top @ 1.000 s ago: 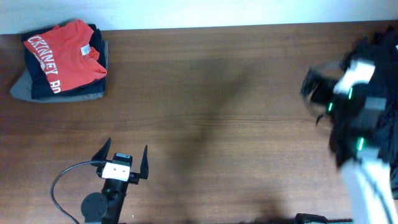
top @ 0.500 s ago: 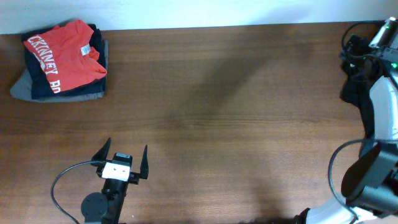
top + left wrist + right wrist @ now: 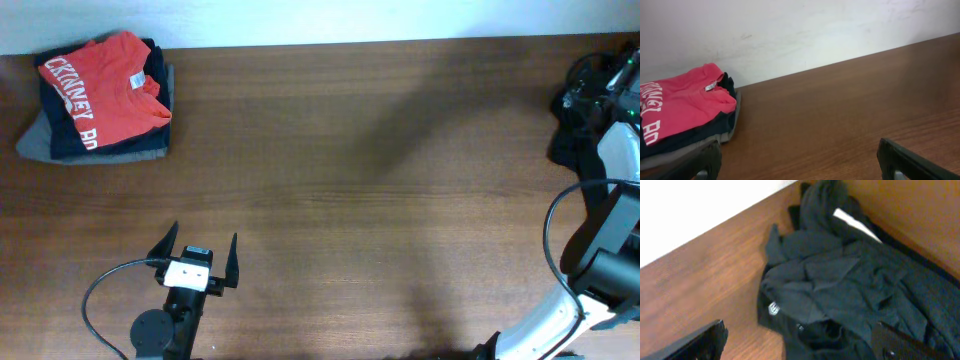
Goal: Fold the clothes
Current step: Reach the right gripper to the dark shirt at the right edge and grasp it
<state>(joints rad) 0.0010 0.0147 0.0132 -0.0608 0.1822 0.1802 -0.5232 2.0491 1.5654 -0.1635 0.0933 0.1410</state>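
Far-left corner: red-topped folded stack (image 3: 95, 105); left gripper (image 3: 802, 165), right gripper (image 3: 797, 347) wide open, empty.

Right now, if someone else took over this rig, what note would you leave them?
Left gripper: fingers open, empty, over bare table at the near left.
Right gripper: fingers open, nothing held, hovering over the heap of dark clothes at the table's far right corner.
Done: a folded stack of dark and grey garments sits at the far left corner, with a red shirt on top.
Left: the dark heap is crumpled and unfolded. Nothing is laid out flat on the table yet. A likely next move is to pick one garment from the heap and spread it mid-table.
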